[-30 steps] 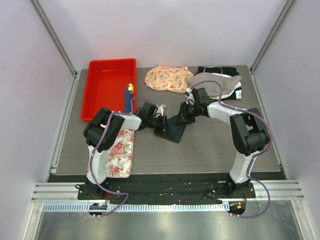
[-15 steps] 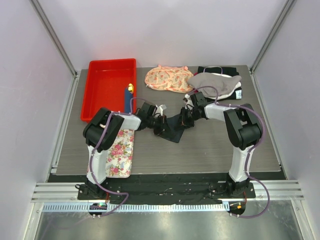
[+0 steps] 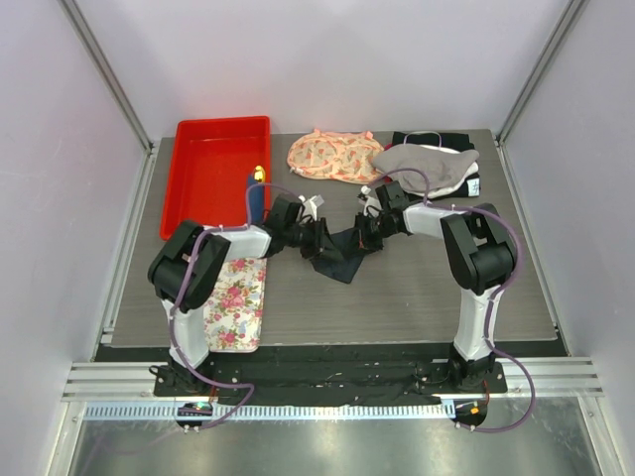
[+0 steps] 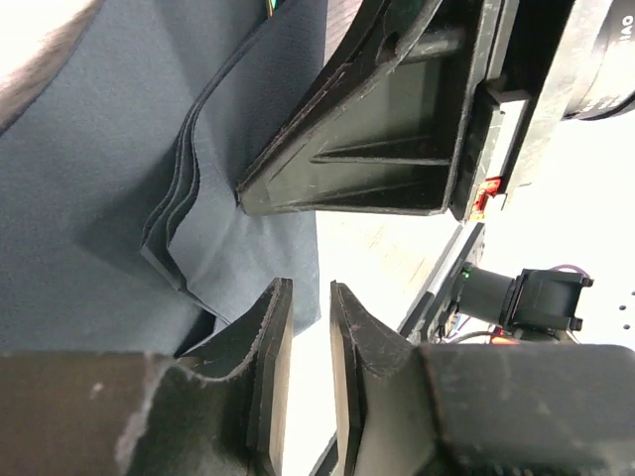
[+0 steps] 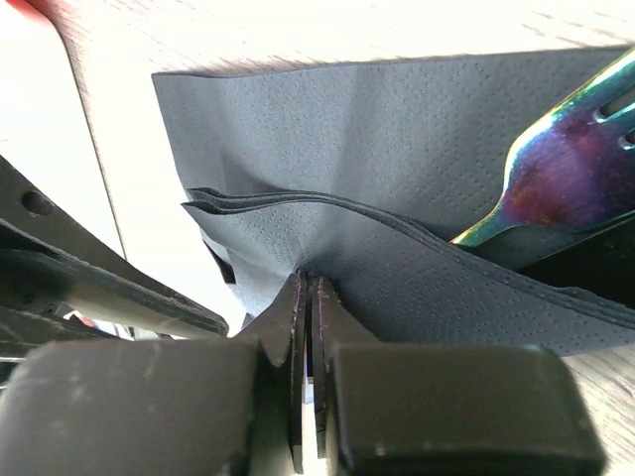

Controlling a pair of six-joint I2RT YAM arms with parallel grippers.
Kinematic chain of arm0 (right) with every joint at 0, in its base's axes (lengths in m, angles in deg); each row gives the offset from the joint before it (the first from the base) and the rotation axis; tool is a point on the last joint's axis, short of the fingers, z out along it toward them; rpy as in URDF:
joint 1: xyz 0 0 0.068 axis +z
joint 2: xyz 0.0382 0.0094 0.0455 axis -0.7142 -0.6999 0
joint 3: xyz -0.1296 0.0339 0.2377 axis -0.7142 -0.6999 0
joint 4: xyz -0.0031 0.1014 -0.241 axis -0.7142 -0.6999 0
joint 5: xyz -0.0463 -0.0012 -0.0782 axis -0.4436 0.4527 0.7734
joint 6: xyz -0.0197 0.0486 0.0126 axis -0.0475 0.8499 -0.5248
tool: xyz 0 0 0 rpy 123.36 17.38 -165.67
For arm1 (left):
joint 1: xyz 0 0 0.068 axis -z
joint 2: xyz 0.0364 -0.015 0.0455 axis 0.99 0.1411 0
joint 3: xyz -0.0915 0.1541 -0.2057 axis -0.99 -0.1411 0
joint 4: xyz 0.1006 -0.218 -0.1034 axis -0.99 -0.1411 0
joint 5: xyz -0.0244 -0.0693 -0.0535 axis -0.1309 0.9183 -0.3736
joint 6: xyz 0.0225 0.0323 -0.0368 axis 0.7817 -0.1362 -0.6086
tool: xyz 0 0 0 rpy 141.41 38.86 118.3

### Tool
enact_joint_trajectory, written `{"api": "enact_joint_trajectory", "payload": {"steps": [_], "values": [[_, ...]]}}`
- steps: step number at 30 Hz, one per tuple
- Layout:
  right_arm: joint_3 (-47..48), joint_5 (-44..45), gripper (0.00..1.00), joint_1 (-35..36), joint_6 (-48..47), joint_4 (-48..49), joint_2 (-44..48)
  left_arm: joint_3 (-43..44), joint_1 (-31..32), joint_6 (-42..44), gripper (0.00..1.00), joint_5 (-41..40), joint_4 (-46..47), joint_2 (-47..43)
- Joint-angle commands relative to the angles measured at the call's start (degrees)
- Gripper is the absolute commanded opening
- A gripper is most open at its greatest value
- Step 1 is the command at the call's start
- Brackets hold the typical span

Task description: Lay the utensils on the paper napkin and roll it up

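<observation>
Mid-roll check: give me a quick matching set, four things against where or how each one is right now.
Things:
1. right gripper
2. left gripper
3. fork
4. red tray

States:
A. far-left corner of the table
B. fingers slightly apart, nothing between them
C. pinched shut on a folded edge of the paper napkin
D. head peeking out from between napkin layers

Pairs: 1-C, 2-B, 3-D, 4-A
</observation>
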Motion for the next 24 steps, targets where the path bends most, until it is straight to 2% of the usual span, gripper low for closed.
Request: {"api": "enact_joint_trajectory", "payload": {"steps": [1, 10, 16, 21, 24], "values": [[-0.39, 5.82, 0.02, 0.52, -4.38, -1.85, -3.73, 1.55, 1.23, -0.31, 0.23, -1.43, 1.6, 1.97], [4.44, 5.91, 0.02, 0.51, -6.23, -2.9, -5.32, -0.64, 0.62, -2.59, 0.09, -4.95, -0.95, 8.13], [6.2, -1.12, 0.14, -0.45, -1.32, -2.73, 1.18, -0.29, -0.44, -1.9, 0.01, -6.0, -2.71, 9.01], [6.91, 2.46, 0.18, -0.28, 1.16, -2.99, 6.54, -0.2, -0.44, -1.28, 0.0, -6.0, -2.97, 8.57], [8.05, 4.05, 0.18, 0.25, -0.69, -5.45, 5.68, -0.12, -0.35, -1.01, 0.0, -6.0, -3.15, 8.48]]}}
